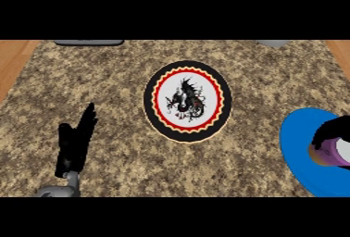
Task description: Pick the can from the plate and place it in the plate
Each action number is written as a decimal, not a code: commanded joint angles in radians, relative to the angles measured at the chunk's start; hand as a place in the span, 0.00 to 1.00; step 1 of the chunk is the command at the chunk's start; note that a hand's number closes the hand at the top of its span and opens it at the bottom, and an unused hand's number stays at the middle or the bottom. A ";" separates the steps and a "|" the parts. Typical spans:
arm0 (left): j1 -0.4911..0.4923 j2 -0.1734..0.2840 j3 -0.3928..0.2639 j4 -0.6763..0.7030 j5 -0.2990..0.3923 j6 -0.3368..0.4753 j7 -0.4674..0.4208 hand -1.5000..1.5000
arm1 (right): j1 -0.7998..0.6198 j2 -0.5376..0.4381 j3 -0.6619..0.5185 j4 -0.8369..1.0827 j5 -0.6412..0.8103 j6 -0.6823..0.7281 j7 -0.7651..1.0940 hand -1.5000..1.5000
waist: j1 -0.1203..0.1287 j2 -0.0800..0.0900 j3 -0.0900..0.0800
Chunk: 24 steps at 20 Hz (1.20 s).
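Two hands show: our right hand curls round one purple can over the blue plate at the right edge; our left hand rests at the near left, fingers straight and together. We count two plates; the dragon-patterned plate lies at the middle of the speckled counter.

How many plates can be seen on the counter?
2. The dragon plate, with a black rim, lies in the middle of the counter. The blue plate lies at the right edge, partly cut off, under the right hand holding the can.
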 commanded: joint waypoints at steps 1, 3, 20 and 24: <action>0.060 0.013 0.018 0.012 0.020 -0.041 -0.070 0.50 | 0.016 0.048 -0.013 -0.019 0.011 -0.003 -0.064 1.00 | -0.001 -0.001 0.000; -0.042 0.029 0.040 0.000 0.023 -0.039 0.036 0.50 | -0.004 0.051 -0.034 0.084 0.025 -0.073 -0.150 1.00 | 0.001 0.002 0.001; -0.035 -0.007 0.006 0.040 -0.003 -0.029 0.000 0.50 | -0.234 0.861 0.155 -0.334 0.142 -0.273 1.105 1.00 | 0.029 -0.014 -0.002; -0.031 -0.026 -0.010 0.052 -0.021 -0.012 -0.012 0.50 | -0.289 0.866 0.243 -0.437 0.138 -0.454 1.344 1.00 | 0.035 -0.011 -0.001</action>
